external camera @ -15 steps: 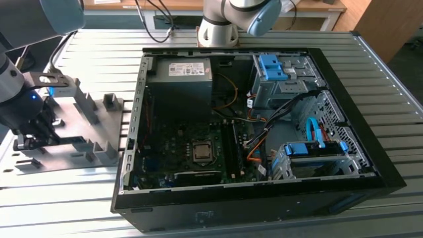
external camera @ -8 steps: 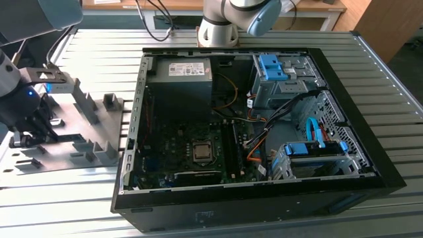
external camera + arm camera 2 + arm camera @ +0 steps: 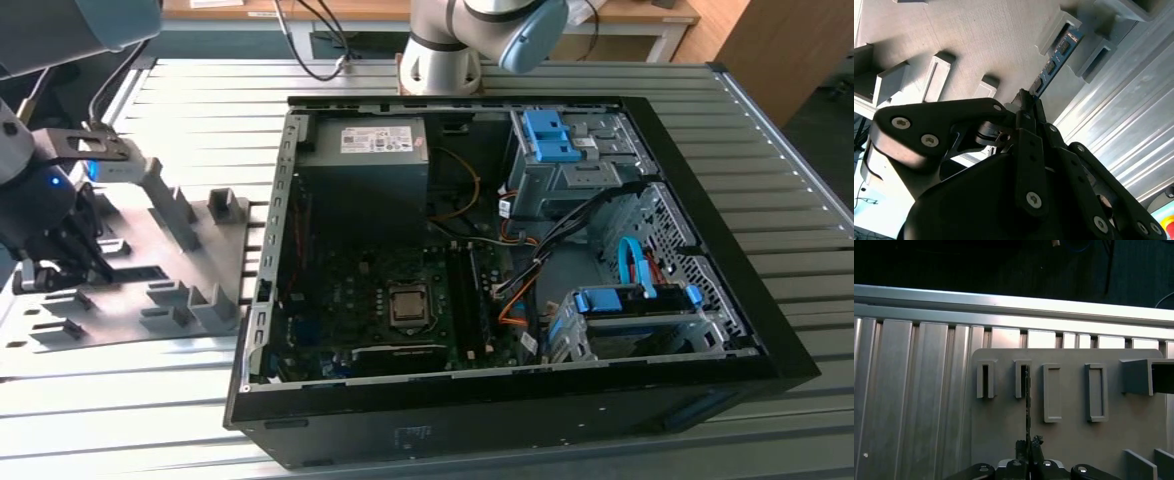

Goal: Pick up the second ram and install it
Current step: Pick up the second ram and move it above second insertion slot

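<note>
Grey moulded plastic makes up the fixture plate (image 3: 134, 320), which lies on the ribbed aluminium table (image 3: 747, 110) at nine o'clock from the open computer case (image 3: 787, 340) in the exterior view. The gripper (image 3: 54, 272) hangs over the plate's nine o'clock side, well apart from the case. Several upright blocks (image 3: 174, 215) stand on the plate between the two, at the gripper's three o'clock. In both wrist views the fingers are drawn narrow and pinched on the near end of the second ram (image 3: 1056, 59), a thin blue strip with black chips standing on edge over the plate. In the first wrist view the second ram (image 3: 1027, 405) shows edge-on as a dark line running from the gripper (image 3: 1029, 445) over a slotted block (image 3: 1022, 379), with its far end clear above that slot. An empty slotted holder (image 3: 985, 380) sits just beside it. Inside the case, the power supply (image 3: 367, 160) fills the eleven o'clock corner and the processor (image 3: 407, 303) sits near the middle. Blue drive brackets (image 3: 550, 135) stand at one o'clock, and orange wires (image 3: 461, 190) loop between them and the power supply. The arm's base (image 3: 441, 55) stands at twelve o'clock, beyond the case.
</note>
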